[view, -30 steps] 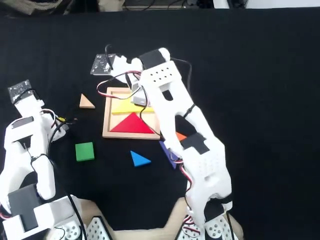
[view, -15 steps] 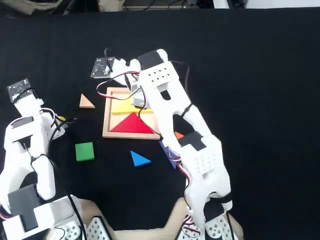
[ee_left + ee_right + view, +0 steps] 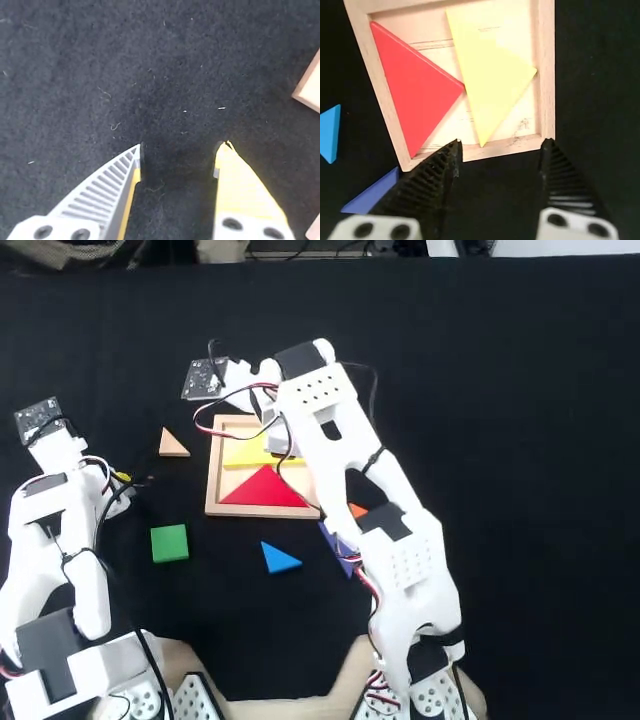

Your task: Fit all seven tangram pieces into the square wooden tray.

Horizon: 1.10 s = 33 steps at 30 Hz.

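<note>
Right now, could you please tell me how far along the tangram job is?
Done: the red triangle and yellow triangle lie inside the wooden tray. In hand: nothing; the right claw is open at the tray's edge, the left claw open over bare cloth. Left: five pieces on the cloth, the green square, light blue triangle, tan triangle, dark blue piece and orange piece.

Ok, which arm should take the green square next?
Left, probably: the left tool is open over bare cloth near the green square; the right tool hangs at the tray's right edge.
</note>
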### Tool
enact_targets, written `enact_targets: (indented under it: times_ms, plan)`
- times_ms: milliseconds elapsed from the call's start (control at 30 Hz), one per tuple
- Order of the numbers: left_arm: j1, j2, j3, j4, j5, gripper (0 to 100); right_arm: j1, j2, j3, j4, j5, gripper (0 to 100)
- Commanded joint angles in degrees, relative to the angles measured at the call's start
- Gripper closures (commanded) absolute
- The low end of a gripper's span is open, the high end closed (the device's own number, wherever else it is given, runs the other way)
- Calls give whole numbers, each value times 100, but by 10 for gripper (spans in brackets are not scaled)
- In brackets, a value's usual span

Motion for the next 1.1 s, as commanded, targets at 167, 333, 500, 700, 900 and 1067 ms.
enact_targets:
  times_ms: [167, 333, 500, 700, 900, 1067]
  plan:
    - [-31, -18, -13, -79, 44, 761, 141, -101, -321, 97, 44, 751]
    - [-31, -18, -13, -79, 44, 761, 255, -110, -593, 387, 35, 753]
    - [-31, -18, -13, -53, 44, 761, 237, -66, -1130, 624, 35, 753]
    - [-31, -53, 66, -79, 44, 761, 246, 48, -1138, 536, 229, 754]
    - [-31, -53, 66, -88, 44, 761, 211, 716, -1191, 202, 563, 751]
    - [-31, -53, 66, -97, 35, 762, 79, 963, -1200, -176, 563, 750]
